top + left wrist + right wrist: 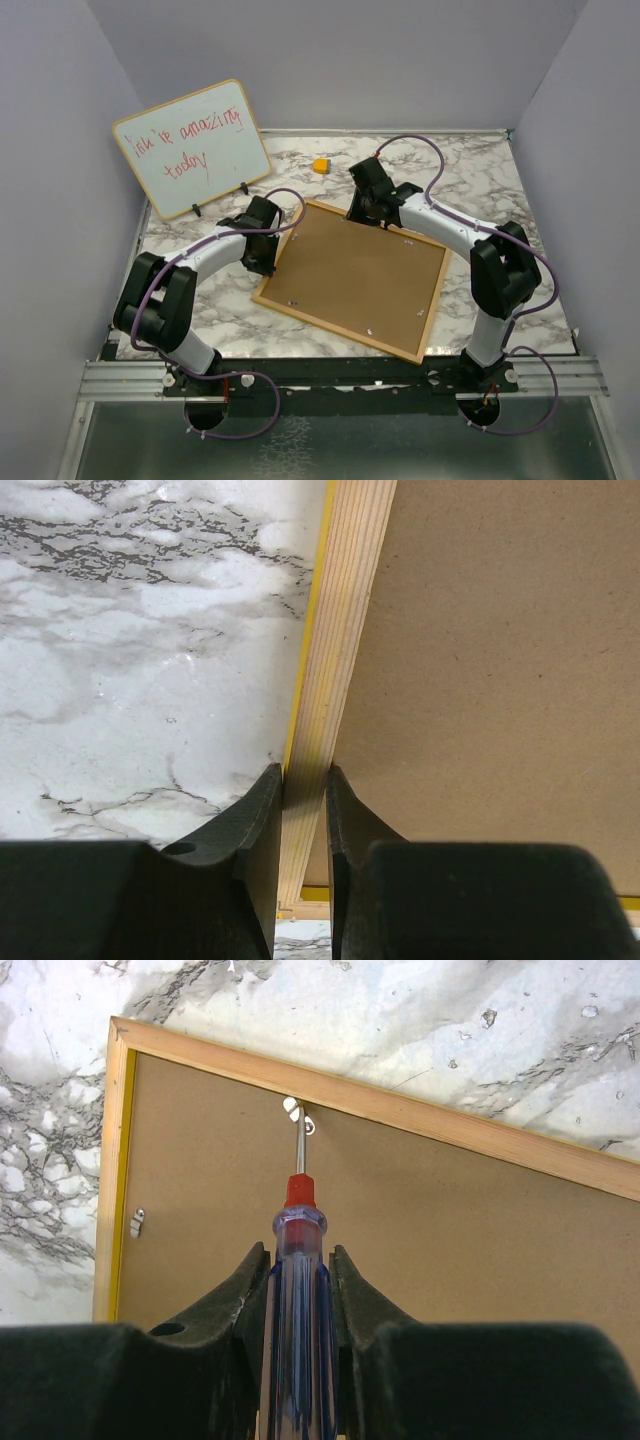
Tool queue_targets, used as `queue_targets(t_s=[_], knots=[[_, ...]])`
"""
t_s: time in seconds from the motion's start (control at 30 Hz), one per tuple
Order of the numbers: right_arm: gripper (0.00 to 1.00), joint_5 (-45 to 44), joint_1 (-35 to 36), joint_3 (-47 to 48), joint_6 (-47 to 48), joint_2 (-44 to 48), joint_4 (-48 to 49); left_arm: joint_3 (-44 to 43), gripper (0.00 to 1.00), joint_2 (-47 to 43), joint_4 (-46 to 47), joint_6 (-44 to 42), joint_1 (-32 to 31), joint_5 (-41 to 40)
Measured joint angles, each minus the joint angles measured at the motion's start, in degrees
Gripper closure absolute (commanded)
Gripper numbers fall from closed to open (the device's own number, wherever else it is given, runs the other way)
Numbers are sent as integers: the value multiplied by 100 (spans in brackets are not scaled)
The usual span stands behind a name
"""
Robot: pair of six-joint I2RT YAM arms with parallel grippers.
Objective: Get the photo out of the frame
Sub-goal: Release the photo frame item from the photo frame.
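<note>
Left arm (205, 258), right arm (445, 226): white links, black joints, purple cables (411, 138) alongside. Fingers (257, 825) were matte black.

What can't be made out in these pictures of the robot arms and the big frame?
- Photo: every view; the yellow-edged wooden frame lies brown backing upward, covering it.
- Small orange lump: top view, too small to identify.
- Clear blue-handled screwdriver: right wrist view, its rear end cut off by the bottom edge, held in the right gripper.

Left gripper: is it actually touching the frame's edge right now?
Touching. The left wrist view shows the left gripper shut on the frame, both fingers pressed against its wooden rail with no gap.
</note>
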State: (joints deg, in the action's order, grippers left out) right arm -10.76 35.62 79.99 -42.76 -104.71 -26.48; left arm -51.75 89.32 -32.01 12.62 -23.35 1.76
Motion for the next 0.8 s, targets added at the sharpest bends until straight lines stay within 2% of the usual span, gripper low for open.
queue_targets(t_s=[0.8], knots=[[100, 146, 0, 0, 129, 0, 13, 0, 88, 0, 0, 0, 0, 0]])
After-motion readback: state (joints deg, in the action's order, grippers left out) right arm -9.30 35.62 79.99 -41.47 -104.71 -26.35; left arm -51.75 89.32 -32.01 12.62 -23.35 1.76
